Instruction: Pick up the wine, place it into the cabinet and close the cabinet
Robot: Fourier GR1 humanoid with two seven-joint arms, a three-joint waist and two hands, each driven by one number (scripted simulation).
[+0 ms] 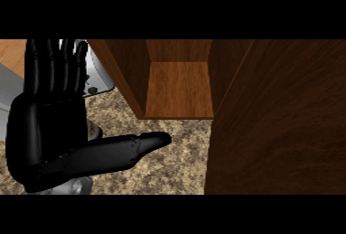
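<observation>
The left hand (47, 132) is filling the left side of the frame, fingers straight and pointing up, thumb stretched out to the right over the counter (169, 160); it is released and grasping nothing. The right hand is not showing anywhere. The cabinet (179, 87) is standing open at upper centre, its shelf bare, and its door (277, 119) is spreading across the whole right side. The wine cannot be made out in view, so where it is I cannot tell. Judging by this, the placing step is probably not finished; the next move is calling for locating the wine.
</observation>
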